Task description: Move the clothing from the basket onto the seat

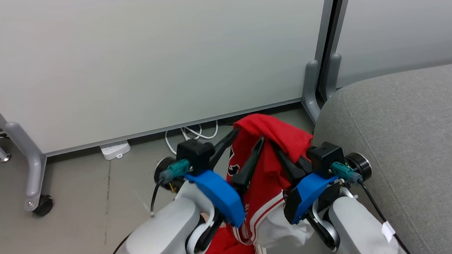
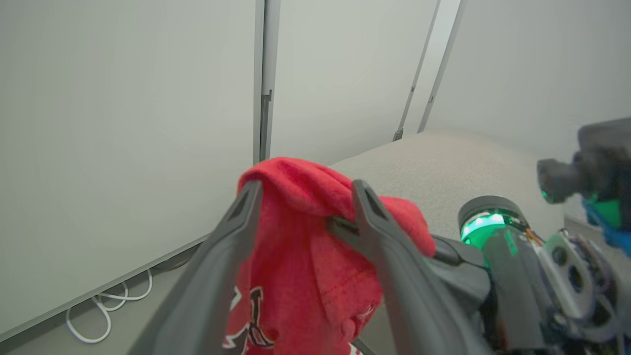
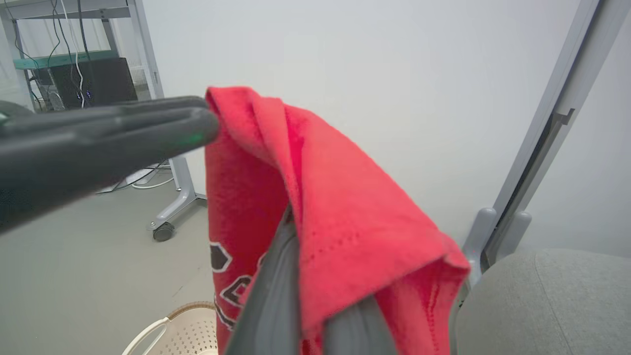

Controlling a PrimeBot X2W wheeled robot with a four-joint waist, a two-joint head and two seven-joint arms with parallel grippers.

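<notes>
The right hand [image 1: 281,152] is closed on the clothing [image 1: 267,178]: its two fingers lie together with a fold of red fabric pinched between them and draped over their tips. The left hand [image 1: 249,135] is open, fingers spread wide. The top fold of the same fabric lies between its fingertips, and the rest hangs down between them. Both hands are raised beside the seat [image 1: 402,134], the right hand the nearer to it and the left hand further out on the same side. The clothing hangs clear of the seat, just off its rounded edge and not resting on the cushion. Dark lettering with a white outline shows on the hanging fabric, and white-striped trim shows lower down. In the right wrist view, the basket [image 3: 182,330] sits on the floor [image 1: 81,209] lower than the seat, with the clothing between the two. Behind the seat stand pale partition panels [image 1: 150,61] on grey feet. Further from the seat, white cables [image 1: 192,134] and a white power strip [image 1: 115,150] lie at the foot of the panels.
</notes>
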